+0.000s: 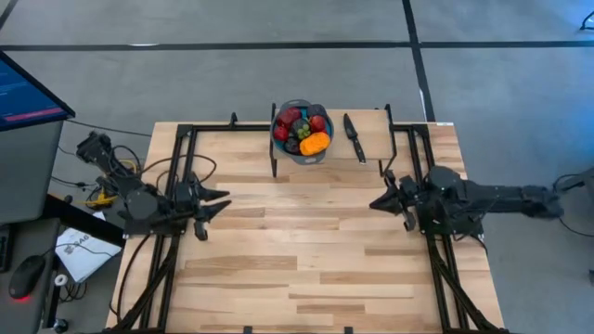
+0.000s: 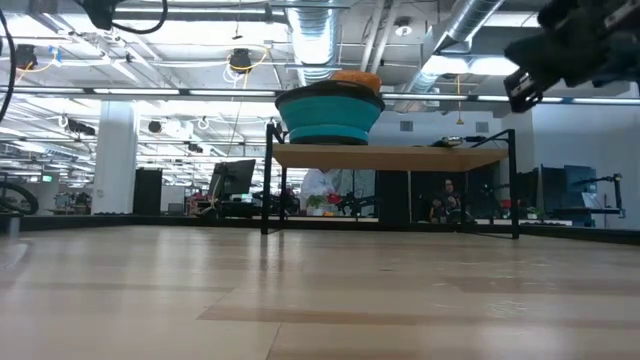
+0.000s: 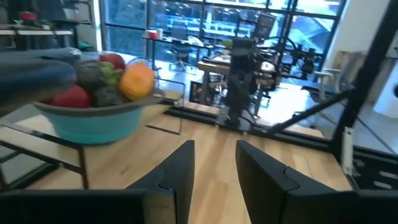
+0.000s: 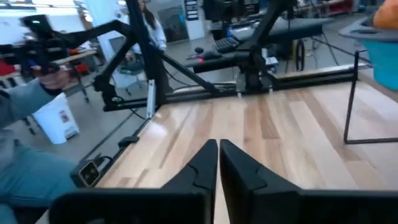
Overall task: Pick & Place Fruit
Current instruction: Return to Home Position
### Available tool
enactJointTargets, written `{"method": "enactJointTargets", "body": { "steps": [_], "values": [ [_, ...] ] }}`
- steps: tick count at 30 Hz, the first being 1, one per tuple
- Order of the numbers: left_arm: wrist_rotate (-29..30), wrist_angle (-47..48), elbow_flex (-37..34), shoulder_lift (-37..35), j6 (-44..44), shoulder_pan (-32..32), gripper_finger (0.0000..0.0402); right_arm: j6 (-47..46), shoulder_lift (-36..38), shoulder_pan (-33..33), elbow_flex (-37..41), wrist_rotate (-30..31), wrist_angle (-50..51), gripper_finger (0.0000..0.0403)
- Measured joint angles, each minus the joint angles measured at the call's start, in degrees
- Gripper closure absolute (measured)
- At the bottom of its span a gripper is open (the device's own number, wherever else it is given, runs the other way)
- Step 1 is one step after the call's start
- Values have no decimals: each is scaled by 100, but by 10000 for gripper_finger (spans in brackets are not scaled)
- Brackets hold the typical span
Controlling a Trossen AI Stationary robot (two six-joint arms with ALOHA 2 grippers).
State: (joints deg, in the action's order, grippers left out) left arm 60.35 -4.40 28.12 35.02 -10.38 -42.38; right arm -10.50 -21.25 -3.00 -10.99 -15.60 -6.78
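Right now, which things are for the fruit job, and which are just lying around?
For the job: the fruit, piled in the blue bowl on the shelf; the left gripper and right gripper, both waiting at the table's sides.
Just lying about: the black knife beside the bowl; the monitor and mouse off the table.

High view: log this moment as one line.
fruit in blue strainer bowl on shelf | knife on shelf beside bowl | left gripper open, empty, left side | right gripper shut, empty, right side
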Motion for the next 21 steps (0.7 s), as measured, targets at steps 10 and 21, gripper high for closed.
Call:
{"method": "enactJointTargets", "body": {
  "steps": [10,21],
  "values": [
    [-1538,3,-640,-1862,1021,767,334,-117,997,-1343,556,-1797,11,400],
    [-1790,171,-1589,-3430,1438,1129,398,-304,1613,-1630,972,-1761,353,395]
  ]
}}
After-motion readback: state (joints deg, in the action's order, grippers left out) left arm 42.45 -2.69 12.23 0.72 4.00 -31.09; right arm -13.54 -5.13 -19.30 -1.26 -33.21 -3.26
